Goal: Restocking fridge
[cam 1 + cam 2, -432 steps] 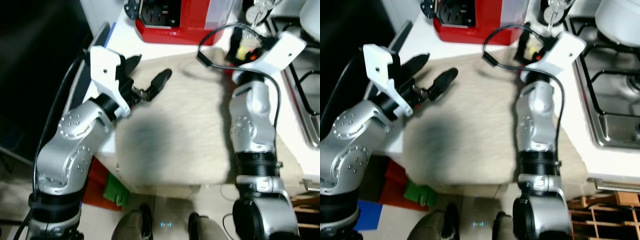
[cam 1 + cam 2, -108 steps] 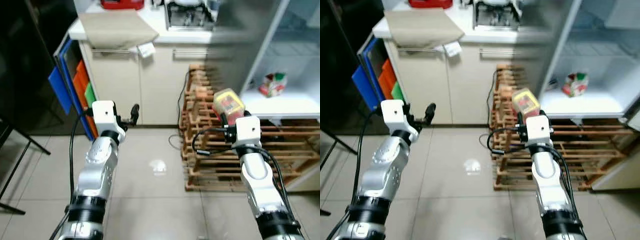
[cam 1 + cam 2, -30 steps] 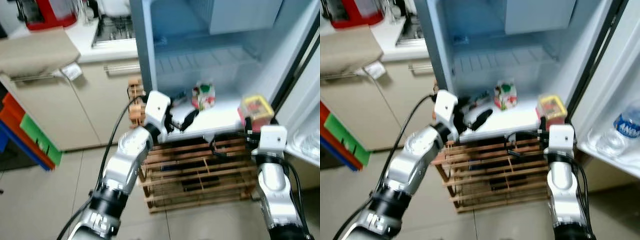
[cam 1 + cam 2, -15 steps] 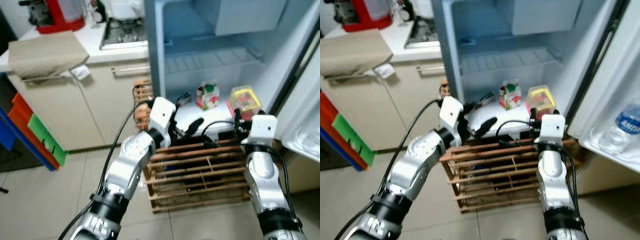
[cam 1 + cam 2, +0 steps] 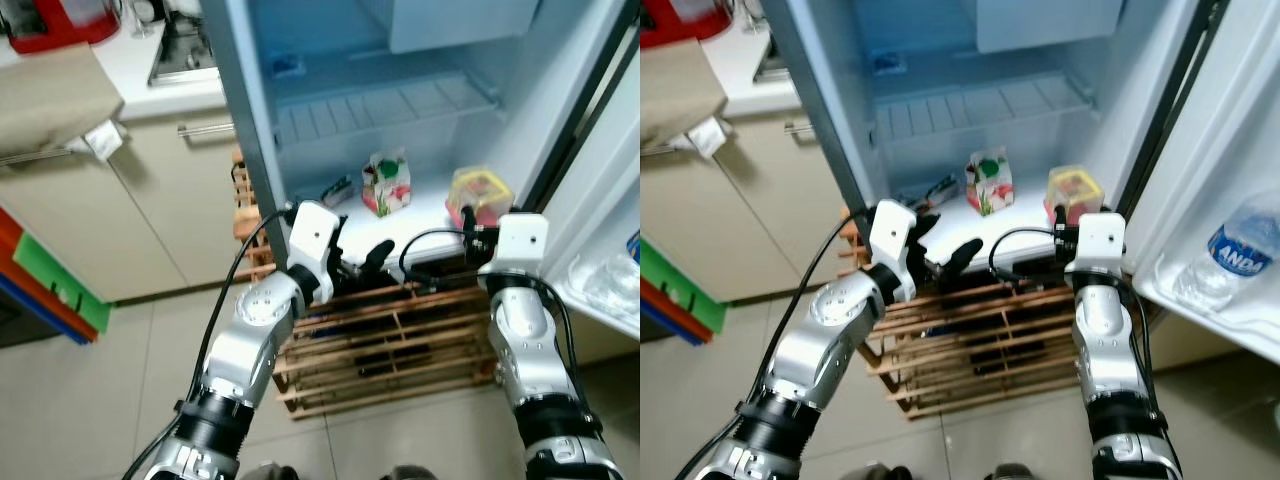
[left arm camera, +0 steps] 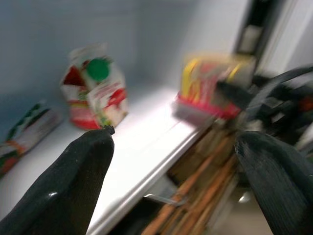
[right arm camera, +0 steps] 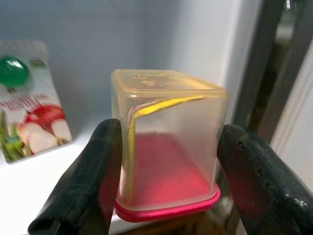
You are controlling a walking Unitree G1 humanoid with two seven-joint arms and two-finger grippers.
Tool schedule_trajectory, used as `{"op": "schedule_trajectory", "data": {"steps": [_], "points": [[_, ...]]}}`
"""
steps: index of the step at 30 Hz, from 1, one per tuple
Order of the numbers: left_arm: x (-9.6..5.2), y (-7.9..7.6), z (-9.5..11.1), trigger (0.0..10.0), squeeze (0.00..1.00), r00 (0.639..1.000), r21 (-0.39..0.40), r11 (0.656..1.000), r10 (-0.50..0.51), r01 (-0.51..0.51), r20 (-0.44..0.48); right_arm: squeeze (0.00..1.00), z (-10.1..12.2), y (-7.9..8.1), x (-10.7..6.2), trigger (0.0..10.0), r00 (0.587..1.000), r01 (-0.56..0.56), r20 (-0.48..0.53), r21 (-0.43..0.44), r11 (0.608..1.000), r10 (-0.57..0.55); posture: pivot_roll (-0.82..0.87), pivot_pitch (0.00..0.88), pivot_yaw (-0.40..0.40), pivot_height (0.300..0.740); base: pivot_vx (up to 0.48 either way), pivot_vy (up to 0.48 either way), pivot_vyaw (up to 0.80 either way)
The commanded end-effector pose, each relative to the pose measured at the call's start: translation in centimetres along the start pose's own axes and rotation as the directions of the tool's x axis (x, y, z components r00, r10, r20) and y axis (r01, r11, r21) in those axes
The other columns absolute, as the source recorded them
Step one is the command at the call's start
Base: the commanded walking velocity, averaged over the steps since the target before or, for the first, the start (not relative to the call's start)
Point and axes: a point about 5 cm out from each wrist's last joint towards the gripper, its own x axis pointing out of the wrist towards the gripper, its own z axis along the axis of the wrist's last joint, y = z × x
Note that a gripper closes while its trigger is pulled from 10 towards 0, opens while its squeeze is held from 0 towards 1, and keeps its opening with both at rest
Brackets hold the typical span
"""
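A yellow see-through container [image 7: 168, 147] with a pink lid underneath is held between the fingers of my right gripper [image 7: 168, 132], which is shut on it. It sits low at the right front of the white fridge shelf [image 5: 420, 218], beside the fridge's right wall; the container [image 5: 478, 193] also appears from above. A red and green juice carton [image 5: 388, 184] stands upright mid-shelf, to the container's left. A small packet [image 5: 337, 190] lies at the shelf's left. My left gripper [image 5: 365, 262] is open and holds nothing at the shelf's front edge.
A wooden slatted rack [image 5: 400, 340] stands on the floor under the shelf. The open fridge door [image 5: 1240, 150] on the right holds a water bottle [image 5: 1238, 252]. A wire shelf [image 5: 390, 105] spans the fridge higher up. Kitchen cabinets [image 5: 150, 210] stand to the left.
The camera has shifted. My right gripper has carried the container from the kitchen counter by the stove to the front right of the fridge shelf. The left gripper stays open and is now by the shelf front.
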Motion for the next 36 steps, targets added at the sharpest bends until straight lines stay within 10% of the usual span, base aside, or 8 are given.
{"op": "schedule_trajectory", "data": {"steps": [1,15,31,36], "points": [[-0.7,0.4,0.1,10.0,0.0,1.0,0.013,1.0,0.004,-0.004,-0.009,0.0,0.1,0.9,0.5,0.0,1.0,-0.003,-0.013,0.04,0.999,0.003,-0.1,0.138,0.085,0.74,0.0,0.0,0.0],[-5.9,-1.1,-1.4,10.0,0.0,0.993,-0.014,1.0,0.001,-0.002,-0.119,0.0,1.5,2.5,2.4,0.0,0.999,0.029,0.04,-0.018,0.999,-0.029,0.0,0.293,0.068,0.74,0.0,0.0,0.0],[-8.8,-3.2,-1.6,10.0,0.0,0.989,-0.056,0.998,-0.034,0.026,-0.146,0.0,4.2,-5.8,3.7,0.0,0.939,0.324,0.164,-0.115,0.939,-0.304,0.01,0.355,0.113,0.74,0.0,0.0,0.0],[-9.0,-3.4,-1.3,10.0,0.0,0.989,-0.059,0.998,-0.035,0.026,-0.144,0.0,4.7,-6.3,4.2,0.0,0.942,0.314,0.161,-0.098,0.944,-0.296,0.02,0.355,0.127,0.74,0.0,0.0,0.0]]}}
